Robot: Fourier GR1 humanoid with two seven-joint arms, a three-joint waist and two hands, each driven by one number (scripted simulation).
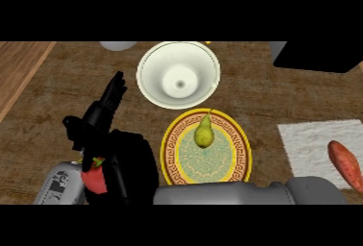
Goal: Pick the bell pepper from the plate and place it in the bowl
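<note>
The bell pepper [94, 180] is off the plate [172, 144], the right hand [131, 161] curled round it. The bowl [152, 62] holds nothing yet, so the placing is left. The left hand [105, 113] rests, fingers straight.

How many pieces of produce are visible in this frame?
3: a pear on the plate, a red bell pepper at lower left, partly hidden, and a sweet potato at the right edge. Others may be hidden.

The red bell pepper [93, 181], green stem upward, is off the yellow-rimmed plate [172, 144], left of it. The white bowl [152, 72] stands upright just beyond the plate.
</note>
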